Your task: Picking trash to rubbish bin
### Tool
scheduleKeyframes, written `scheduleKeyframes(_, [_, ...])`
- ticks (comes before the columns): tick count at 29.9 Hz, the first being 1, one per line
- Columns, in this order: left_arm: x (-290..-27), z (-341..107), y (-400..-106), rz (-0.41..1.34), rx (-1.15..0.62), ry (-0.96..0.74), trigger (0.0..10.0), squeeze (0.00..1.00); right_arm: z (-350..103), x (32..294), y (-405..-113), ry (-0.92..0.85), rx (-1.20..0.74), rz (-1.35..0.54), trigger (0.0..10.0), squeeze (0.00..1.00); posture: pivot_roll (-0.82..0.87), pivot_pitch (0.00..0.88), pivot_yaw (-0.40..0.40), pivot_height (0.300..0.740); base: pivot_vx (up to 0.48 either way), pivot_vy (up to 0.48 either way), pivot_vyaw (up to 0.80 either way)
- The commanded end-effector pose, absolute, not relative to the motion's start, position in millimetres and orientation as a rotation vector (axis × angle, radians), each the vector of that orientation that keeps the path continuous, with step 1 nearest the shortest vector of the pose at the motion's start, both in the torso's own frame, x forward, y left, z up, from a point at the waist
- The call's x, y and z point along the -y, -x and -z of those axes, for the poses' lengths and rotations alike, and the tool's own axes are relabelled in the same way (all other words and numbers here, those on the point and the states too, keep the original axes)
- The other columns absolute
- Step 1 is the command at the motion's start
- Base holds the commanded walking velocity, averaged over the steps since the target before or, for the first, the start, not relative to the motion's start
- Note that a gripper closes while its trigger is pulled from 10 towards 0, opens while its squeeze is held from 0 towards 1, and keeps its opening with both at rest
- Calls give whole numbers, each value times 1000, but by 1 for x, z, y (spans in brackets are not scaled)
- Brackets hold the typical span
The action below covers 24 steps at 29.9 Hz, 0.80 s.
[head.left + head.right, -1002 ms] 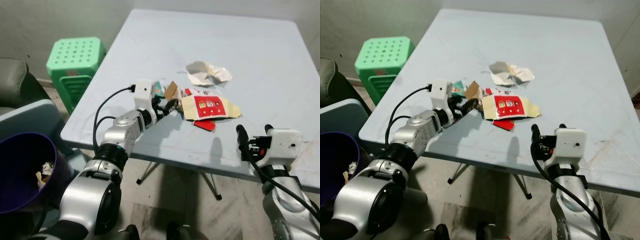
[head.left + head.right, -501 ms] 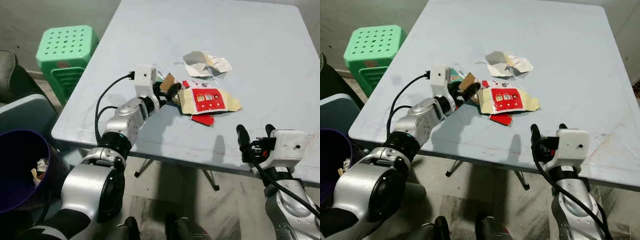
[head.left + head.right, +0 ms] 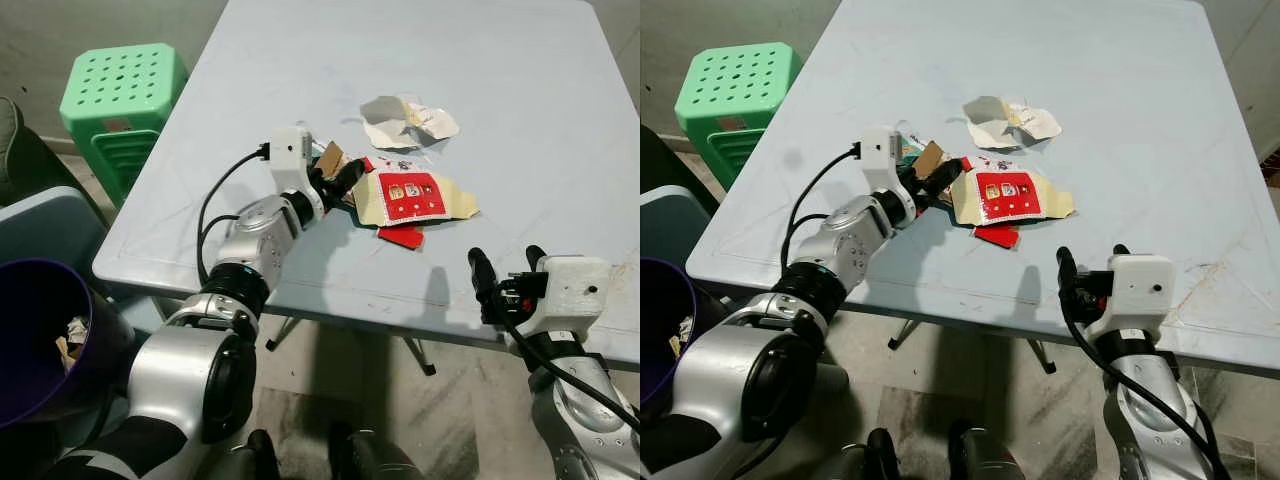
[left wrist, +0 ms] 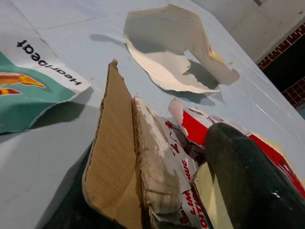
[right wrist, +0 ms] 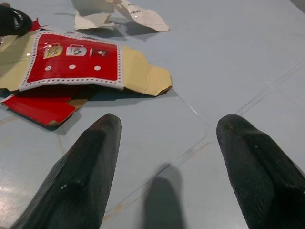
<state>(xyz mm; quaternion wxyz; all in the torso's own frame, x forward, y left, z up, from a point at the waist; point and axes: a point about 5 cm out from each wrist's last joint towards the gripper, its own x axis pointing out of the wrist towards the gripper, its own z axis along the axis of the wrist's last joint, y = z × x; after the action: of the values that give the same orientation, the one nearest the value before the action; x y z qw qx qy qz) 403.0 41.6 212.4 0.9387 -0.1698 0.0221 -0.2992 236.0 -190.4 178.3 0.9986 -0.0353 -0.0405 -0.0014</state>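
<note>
Trash lies mid-table: a crumpled white paper (image 3: 405,120), a flattened red and yellow carton (image 3: 415,197), a red scrap (image 3: 402,236), a teal wrapper (image 4: 28,95) and a brown cardboard piece (image 3: 329,158). My left gripper (image 3: 337,183) reaches into the left side of the pile. It is open, and the cardboard piece (image 4: 112,157) stands between its fingers, with one black finger (image 4: 248,186) against the carton. My right gripper (image 3: 507,272) hovers open at the table's near edge, nothing between its fingers (image 5: 81,176). The purple rubbish bin (image 3: 45,300) stands on the floor at the lower left, with trash inside.
A green plastic stool (image 3: 120,95) stands left of the light blue table (image 3: 520,90). A grey seat (image 3: 50,225) sits between the stool and the bin. Folding table legs show under the near edge.
The view has shifted a little. My left gripper has pushed further into the pile, so the cardboard piece now sits between its fingers. The right gripper has held its place.
</note>
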Motion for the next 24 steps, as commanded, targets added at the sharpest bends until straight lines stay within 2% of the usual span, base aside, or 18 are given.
scheduleKeyframes(1, [-38,-213,-402,629,-53,350,0,0,-180,190,-232,69,81,-7,10000,0,-346,309,-22,740,0,0,0])
scheduleKeyframes(7, [-37,-215,-403,634,-44,357,0,0,-181,182,-231,10,84,-95,10000,0,-338,302,-22,740,0,0,0])
scheduleKeyframes(8, [-38,-216,-403,636,-40,355,0,0,-183,170,-225,-56,88,-217,10000,0,-335,300,-23,740,0,0,0])
scheduleKeyframes(9, [-38,-217,-403,635,-39,356,0,0,-184,168,-224,-65,87,-245,10000,0,-335,300,-23,740,0,0,0])
scheduleKeyframes(15, [-41,-218,-404,631,-33,351,0,0,-184,164,-222,-78,79,-285,10000,0,-332,295,-26,740,0,0,0])
scheduleKeyframes(24, [-45,-222,-406,628,-19,343,0,0,-189,146,-210,-143,61,-470,10000,0,-335,286,-24,740,0,0,0])
